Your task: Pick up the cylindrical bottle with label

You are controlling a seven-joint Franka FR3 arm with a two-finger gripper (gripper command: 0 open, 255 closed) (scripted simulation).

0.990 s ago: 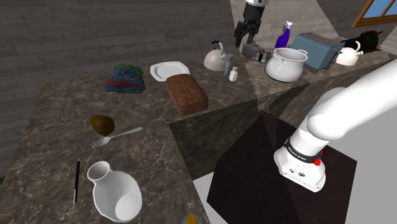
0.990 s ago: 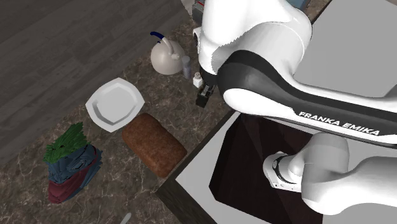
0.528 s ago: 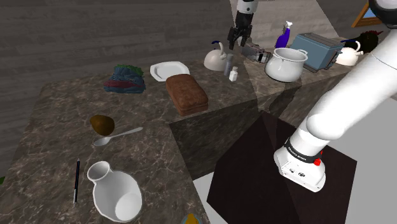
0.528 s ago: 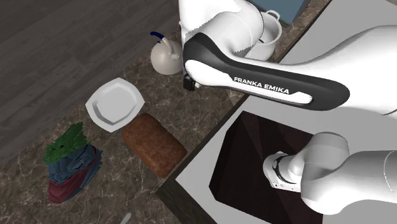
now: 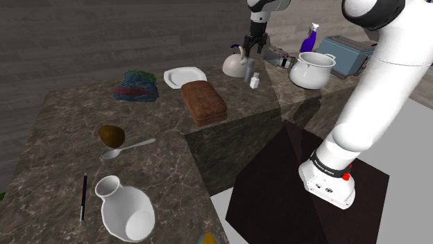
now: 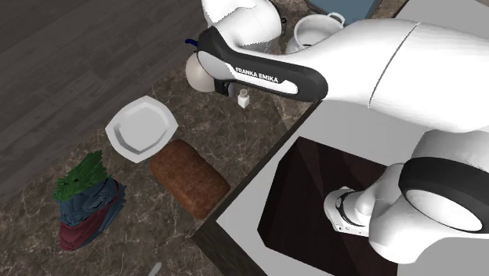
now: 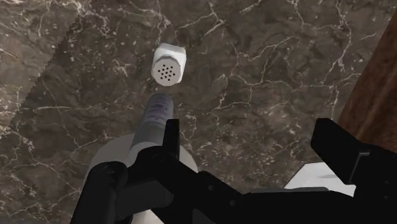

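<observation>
Wrist view is showing the black two-finger gripper (image 7: 249, 127) hanging with its fingers spread wide apart and gripping nothing. The slim grey-blue cylindrical bottle (image 7: 155, 116) is standing on the dark marbled counter (image 7: 267, 57) just at the outer side of one finger (image 7: 169, 137), partly hidden by it and not lying in the gap between the two. Shoulder view is showing the gripper (image 5: 253, 47) hovering just above the upright bottle (image 5: 250, 67), which is standing at the counter's far end between the white rounded kettle (image 5: 234, 66) and the small white shaker with a perforated top (image 5: 255, 81).
</observation>
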